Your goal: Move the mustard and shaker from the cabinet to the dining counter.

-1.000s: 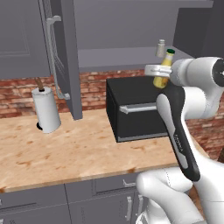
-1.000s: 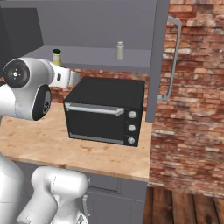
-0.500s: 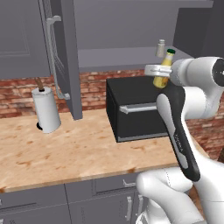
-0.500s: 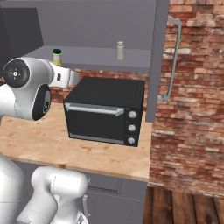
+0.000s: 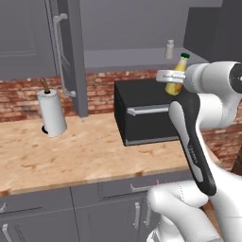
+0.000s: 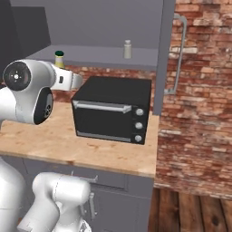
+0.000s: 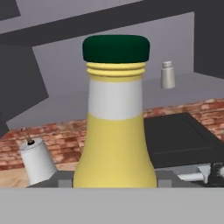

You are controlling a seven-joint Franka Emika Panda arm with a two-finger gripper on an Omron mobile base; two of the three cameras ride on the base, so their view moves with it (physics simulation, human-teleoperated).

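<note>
Mustard [image 7: 114, 131] sits pinched in the gripper [image 5: 173, 81], tilted in mid-air well in front of the oven [image 5: 151, 111] — a quick swing could slip it loose or clip the cabinet [image 5: 71, 56] door, with the shaker [image 5: 169, 49] on the shelf.

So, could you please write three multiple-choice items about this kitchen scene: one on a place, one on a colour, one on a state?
1. Where stands the small grey-silver cylindrical shaker?
A. on the open cabinet shelf
B. on the black oven
C. on the wood counter

2. What colour is the cap of the slim yellow mustard bottle?
A. red
B. white
C. dark green

3. How is the mustard bottle now?
A. lying on the counter
B. held in the end effector, out in front of the shelf
C. inside the oven

Key: A, it stands on the shelf; C, the hand view shows the green cap; B, it hangs in front of the oven.
</note>
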